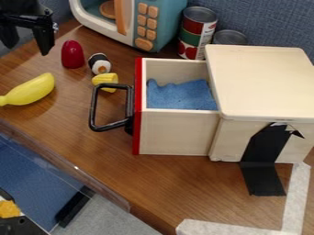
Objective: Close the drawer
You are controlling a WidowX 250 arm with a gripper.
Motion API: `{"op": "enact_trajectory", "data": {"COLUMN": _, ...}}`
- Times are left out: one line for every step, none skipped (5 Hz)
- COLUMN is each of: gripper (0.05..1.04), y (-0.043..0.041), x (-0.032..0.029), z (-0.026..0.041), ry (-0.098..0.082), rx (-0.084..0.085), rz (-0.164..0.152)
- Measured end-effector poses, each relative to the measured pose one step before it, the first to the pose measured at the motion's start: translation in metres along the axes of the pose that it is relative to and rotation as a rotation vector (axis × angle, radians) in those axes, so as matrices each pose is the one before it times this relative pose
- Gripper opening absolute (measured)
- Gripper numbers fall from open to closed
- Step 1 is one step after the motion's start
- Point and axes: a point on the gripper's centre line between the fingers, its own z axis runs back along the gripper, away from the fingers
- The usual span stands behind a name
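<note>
The gripper (25, 40) hangs at the upper left, its two fingers spread apart with nothing between them. It is left of and above the wooden drawer (178, 131), well apart from it. The drawer is pulled out to the left from its light wooden box (260, 82). It has a red front edge and a black handle (93, 108) that sticks out toward the left. A blue cloth (181, 95) lies inside the drawer.
A yellow banana (29, 91), a red object (72, 54), a sushi-like piece (99, 64) and a yellow piece (105, 81) lie left of the drawer. Behind stand a toy microwave (158, 23) and cans (197, 31). The table edge runs along the lower left.
</note>
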Motion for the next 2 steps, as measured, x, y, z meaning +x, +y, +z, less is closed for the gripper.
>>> {"op": "enact_trajectory", "data": {"gripper": 0.999, "y": -0.00171, "x": -0.00403, "z": -0.00839, "ry": 0.0247, "rx": -0.0155, "rz": -0.0059}}
{"op": "enact_trajectory", "data": {"gripper": 0.999, "y": -0.00902, "x": -0.01044, "z": -0.00475, "ry": -0.0191, "rx": -0.0417, "rz": -0.1383}}
